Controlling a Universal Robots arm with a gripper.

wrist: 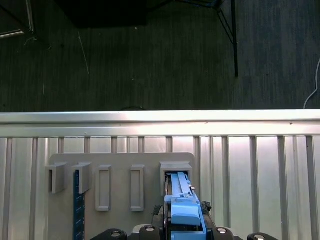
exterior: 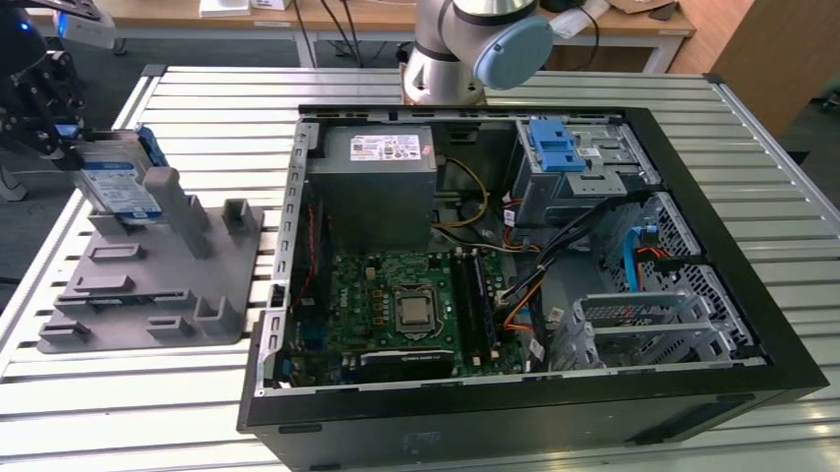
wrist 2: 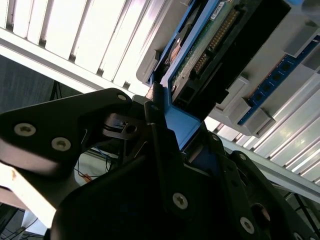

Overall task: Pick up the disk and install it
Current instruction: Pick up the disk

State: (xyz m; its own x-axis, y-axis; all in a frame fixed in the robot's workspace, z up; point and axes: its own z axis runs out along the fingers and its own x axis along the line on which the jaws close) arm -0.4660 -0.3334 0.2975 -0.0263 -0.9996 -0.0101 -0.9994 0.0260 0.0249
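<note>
The disk (exterior: 116, 182) is a silver drive with a white-and-blue label and blue side rails. It stands on edge in a slot at the back of the grey fixture (exterior: 145, 285), at the exterior view's left. My gripper (exterior: 75, 146) is at the disk's upper end, shut on it. In the second wrist view the black fingers (wrist 2: 160, 135) clasp the blue rail, and the disk's circuit-board side (wrist 2: 200, 55) runs away from them. In the first wrist view the disk's blue edge (wrist: 182, 200) rises from the fixture slot (wrist: 176, 167) into the gripper (wrist: 182, 229).
An open computer case (exterior: 735, 388) lies on the slatted metal table, with a grey power supply (exterior: 374, 182), a motherboard (exterior: 407, 305) and a blue-latched drive cage (exterior: 558, 147). The arm's base (exterior: 459, 49) stands behind it. A blue memory stick (wrist: 77, 205) sits in another fixture slot.
</note>
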